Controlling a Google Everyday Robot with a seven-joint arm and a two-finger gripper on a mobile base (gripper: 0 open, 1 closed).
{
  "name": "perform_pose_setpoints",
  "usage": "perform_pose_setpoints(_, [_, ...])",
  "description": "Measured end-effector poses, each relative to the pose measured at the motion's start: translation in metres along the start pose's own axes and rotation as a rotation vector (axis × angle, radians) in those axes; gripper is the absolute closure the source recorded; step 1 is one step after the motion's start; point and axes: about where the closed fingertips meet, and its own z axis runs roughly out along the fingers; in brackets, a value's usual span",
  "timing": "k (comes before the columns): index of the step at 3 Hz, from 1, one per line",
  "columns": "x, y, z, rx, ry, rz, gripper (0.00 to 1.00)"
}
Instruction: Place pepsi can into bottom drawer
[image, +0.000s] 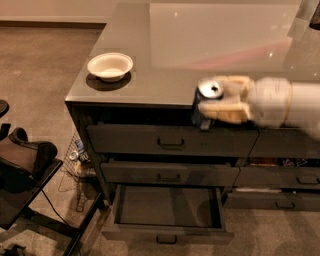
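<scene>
pepsi can (209, 90) in end effector (216, 101), counter edge (150, 102)

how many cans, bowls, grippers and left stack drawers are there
pepsi can: 1
white bowl: 1, on the countertop
gripper: 1, at the countertop's front edge, shut on the pepsi can
left stack drawers: 3, bottom drawer pulled out
total: 6

tool (213, 98) clasping pepsi can (209, 90) at counter (150, 75) edge, bottom drawer (167, 235) open
</scene>
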Motion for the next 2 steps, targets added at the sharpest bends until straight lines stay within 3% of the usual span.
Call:
perform_pose_setpoints(1, [0.073, 0.032, -0.012, 0.032, -0.025, -0.007, 1.00])
perform_pose_setpoints(2, [0.150, 0.051, -0.019, 0.028, -0.039, -0.050, 1.00])
